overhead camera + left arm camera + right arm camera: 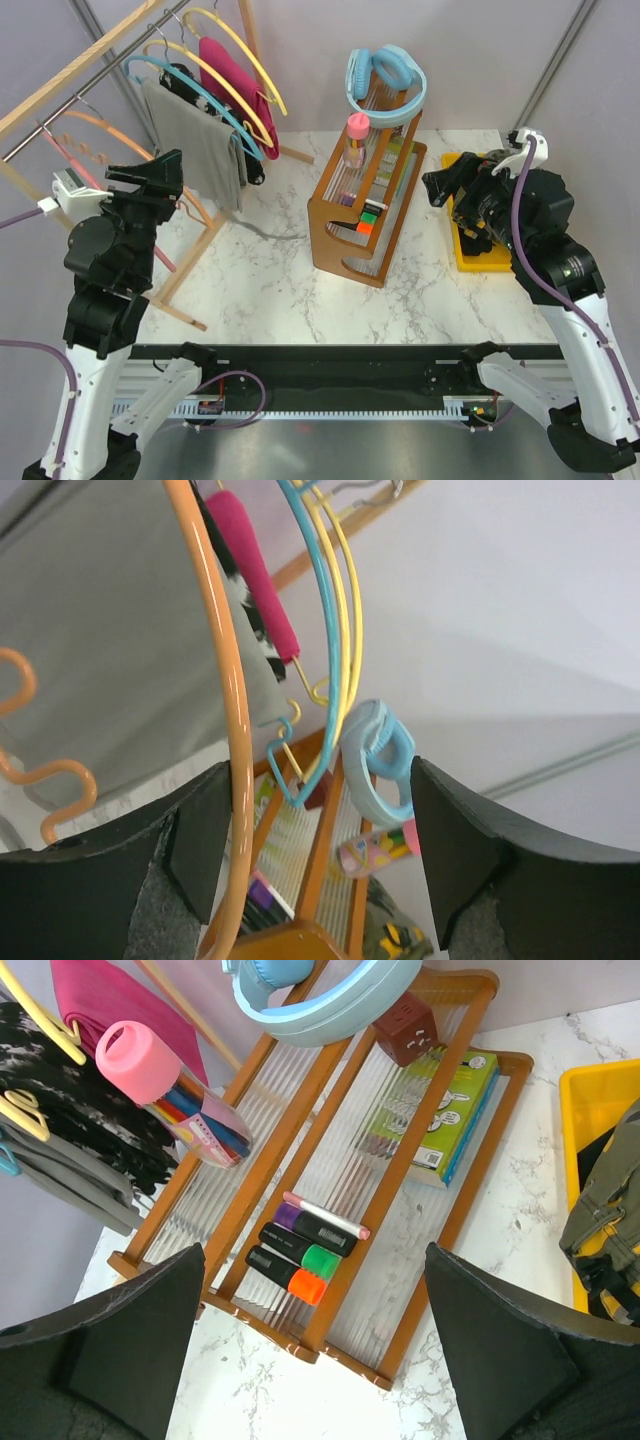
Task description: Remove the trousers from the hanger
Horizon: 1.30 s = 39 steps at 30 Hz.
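A black garment (182, 77) hangs on the rack between a grey garment (195, 140) and a magenta one (230, 70); it shows dark and mottled in the right wrist view (60, 1070). The camouflage trousers (602, 1222) lie in a yellow tray (470, 262) at the right. My left gripper (160, 170) is open beside the rack. An empty orange hanger (235, 700) runs just inside its left finger (195, 830). My right gripper (440, 185) is open and empty, above the table between the wooden shelf and the tray.
A wooden shelf (365, 215) stands mid-table with markers (305, 1245), a book, a pink-capped bottle (357, 140) and blue headphones (385, 80). Blue and yellow hangers (245, 60) hang on the wooden rack, whose legs (185, 265) reach onto the table.
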Motion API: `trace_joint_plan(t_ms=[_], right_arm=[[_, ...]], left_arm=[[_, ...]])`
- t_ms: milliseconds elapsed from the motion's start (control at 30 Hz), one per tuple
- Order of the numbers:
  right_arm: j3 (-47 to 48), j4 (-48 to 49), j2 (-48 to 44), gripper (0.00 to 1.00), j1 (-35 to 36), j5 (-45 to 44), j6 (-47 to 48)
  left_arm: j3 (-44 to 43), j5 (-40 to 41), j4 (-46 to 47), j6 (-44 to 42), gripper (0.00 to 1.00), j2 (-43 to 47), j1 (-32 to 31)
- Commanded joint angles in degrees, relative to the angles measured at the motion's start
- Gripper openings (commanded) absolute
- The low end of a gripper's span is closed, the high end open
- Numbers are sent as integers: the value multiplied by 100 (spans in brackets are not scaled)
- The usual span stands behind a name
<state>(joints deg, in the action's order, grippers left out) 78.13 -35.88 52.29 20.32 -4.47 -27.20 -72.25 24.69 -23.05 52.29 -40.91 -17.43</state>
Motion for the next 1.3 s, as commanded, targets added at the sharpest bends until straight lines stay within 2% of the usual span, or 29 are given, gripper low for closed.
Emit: trace_joint_plan(t_ms=[0, 133, 233, 333, 433, 667, 833, 933, 1100, 1167, 1267], right_arm=[[-61, -59, -140, 98, 25, 25, -57], [-61, -200, -193, 98, 16, -10, -22], [-131, -235, -246, 98, 16, 25, -48], [-236, -262, -307, 98, 16, 77, -110], [-298, -288, -360, 98, 16, 104, -136], [-316, -367, -404, 98, 25, 95, -145], [-368, -367, -343, 98, 16, 131, -163], [-439, -350, -342, 98, 25, 122, -163], [-833, -244, -474, 98, 16, 148, -224], [-1044, -165, -527, 98, 16, 332, -268], [-1580, -34, -711, 98, 16, 603, -391]], left_arm=[[-360, -965, -436, 536, 79, 74, 12], [-413, -1325, -727, 704, 81, 258, 12], [-518, -1966, -754, 651, 80, 241, 12], [-440, -2677, -850, 983, 79, 337, 12], [-369, -2908, -1061, 1002, 78, 416, 12], [-605, -1671, -1816, 291, 78, 882, 12], [-817, -1519, -1879, -17, 77, 1023, 12], [-809, -1799, -1704, -131, 78, 1032, 12], [-318, -3627, -432, -307, 76, 962, 12], [-106, -3918, -157, -255, 76, 1119, 12], [272, -3884, 20, -465, 78, 1435, 20]])
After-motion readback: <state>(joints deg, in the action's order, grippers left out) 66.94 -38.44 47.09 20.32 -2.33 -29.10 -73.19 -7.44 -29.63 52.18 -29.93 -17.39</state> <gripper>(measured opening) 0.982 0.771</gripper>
